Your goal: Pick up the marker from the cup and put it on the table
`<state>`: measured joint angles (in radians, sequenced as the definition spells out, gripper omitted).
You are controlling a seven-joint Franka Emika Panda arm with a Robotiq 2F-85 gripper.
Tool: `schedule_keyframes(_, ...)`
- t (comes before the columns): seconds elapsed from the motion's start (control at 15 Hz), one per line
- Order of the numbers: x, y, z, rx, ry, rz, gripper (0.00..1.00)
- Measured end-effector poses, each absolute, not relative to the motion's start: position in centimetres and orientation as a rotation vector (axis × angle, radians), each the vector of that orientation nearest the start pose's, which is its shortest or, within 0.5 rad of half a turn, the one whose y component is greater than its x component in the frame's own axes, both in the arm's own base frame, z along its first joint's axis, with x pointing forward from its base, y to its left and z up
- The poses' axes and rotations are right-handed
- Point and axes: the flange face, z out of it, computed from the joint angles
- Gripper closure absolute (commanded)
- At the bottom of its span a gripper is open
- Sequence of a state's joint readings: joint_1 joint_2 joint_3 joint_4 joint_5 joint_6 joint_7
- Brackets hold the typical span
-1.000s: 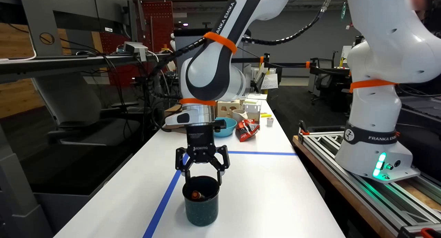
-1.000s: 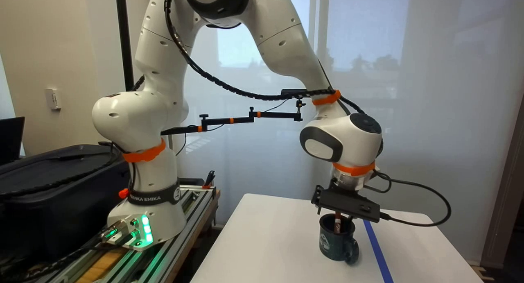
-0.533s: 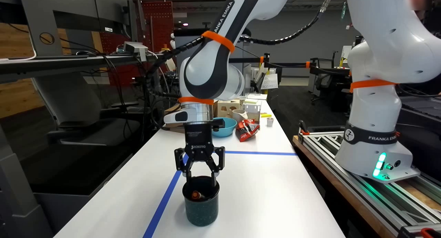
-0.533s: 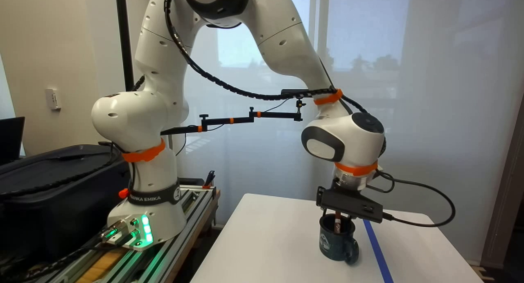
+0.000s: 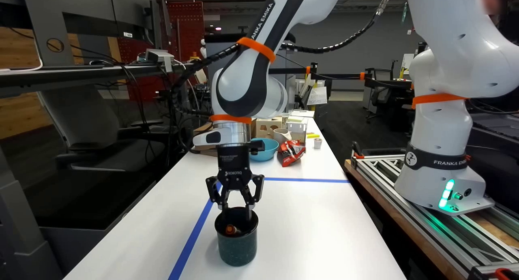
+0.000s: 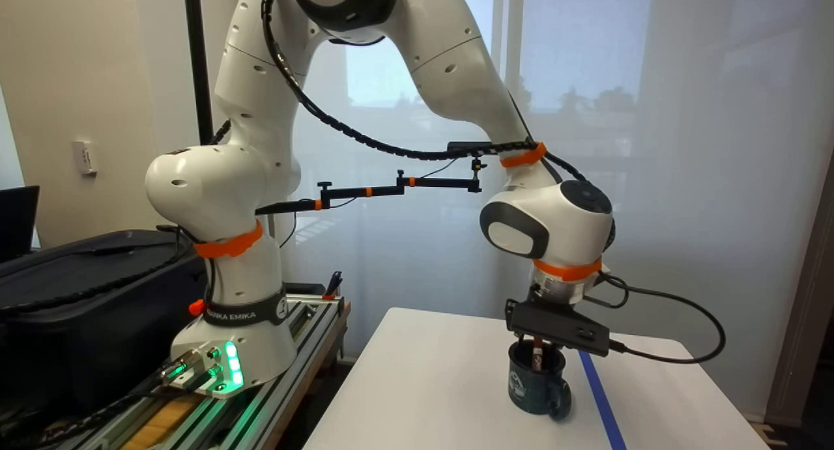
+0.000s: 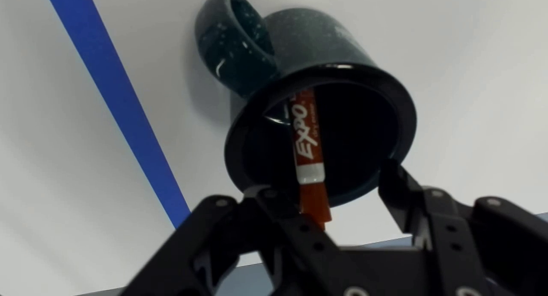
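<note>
The cup [image 5: 237, 247] is a dark green speckled mug standing upright on the white table [image 5: 308, 231]. It also shows in an exterior view [image 6: 531, 398] and in the wrist view [image 7: 317, 39], with a handle. The reddish-orange marker [image 7: 306, 133] leans inside the cup, its cap end up; it shows in both exterior views [image 5: 231, 230] [image 6: 537, 355]. My gripper [image 5: 236, 216] points down at the cup's mouth, its fingers partly closed but apart. In the wrist view, the marker's cap lies nearer the left finger of the gripper [image 7: 332, 184], which partly hides it.
Blue tape [image 5: 190, 243] runs along the table beside the cup. Farther back stand a light blue bowl [image 5: 265, 150], a red bag [image 5: 290, 153], a beige mug [image 5: 281, 135] and a small white cup [image 5: 318, 143]. The cup's handle [image 6: 559, 399] sticks out towards the tape side.
My gripper's fingers have come closer together above the cup. The wrist has shifted slightly towards the tape side. The cup and the marker have not visibly moved.
</note>
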<state>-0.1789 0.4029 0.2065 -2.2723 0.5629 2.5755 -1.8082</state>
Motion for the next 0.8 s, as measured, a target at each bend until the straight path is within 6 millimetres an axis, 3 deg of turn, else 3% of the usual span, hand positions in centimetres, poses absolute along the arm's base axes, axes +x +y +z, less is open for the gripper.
schedule_keyframes(0.6,52.9,1.7,15.4,-2.203,-1.726,-0.296,0.45)
schedule_keyframes(0.67,53.1,1.8,15.3,-2.203,-1.726,-0.301,0.50)
schedule_keyframes(0.8,53.3,1.9,15.1,-2.202,-1.724,-0.306,0.71)
